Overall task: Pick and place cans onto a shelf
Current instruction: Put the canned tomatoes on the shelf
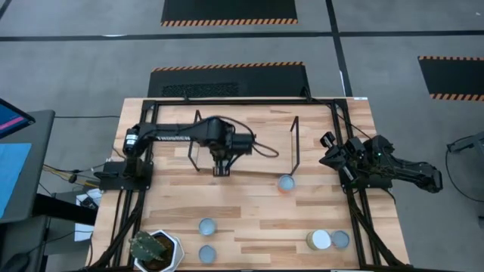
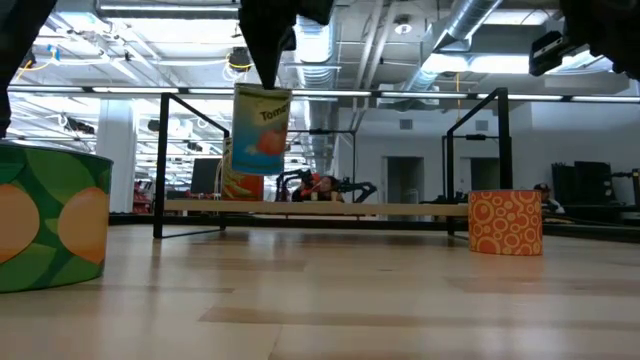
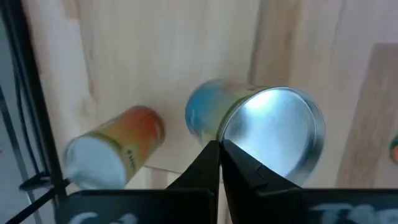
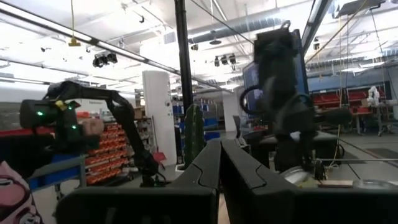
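My left gripper (image 1: 220, 171) hangs over the left part of the shelf (image 2: 400, 209) and is shut on a can (image 2: 262, 130) with a silvery top and a pale-blue and orange label. A second can (image 3: 115, 152), orange with a white top, stands on the shelf just behind it. An orange can (image 1: 286, 183) stands on the table in front of the shelf. Several more cans (image 1: 206, 226) stand near the table's near edge. My right gripper (image 4: 219, 152) is shut and empty, parked at the table's right edge (image 1: 355, 162). My left gripper pinches the can's top rim (image 3: 225, 132) at one spot on its edge, between the tips of its two fingers. The fingers come from above, pointing down. The can hangs below them, slightly tilted, its bottom (image 2: 258, 170) clear of the shelf board.
Black wire frames (image 1: 295, 143) stand at the shelf's two short ends. A white pot with a green plant (image 1: 155, 249) sits at the near left corner. Two cans (image 1: 321, 240) stand at the near right. A green and orange can (image 2: 50, 215) is close to the low camera.
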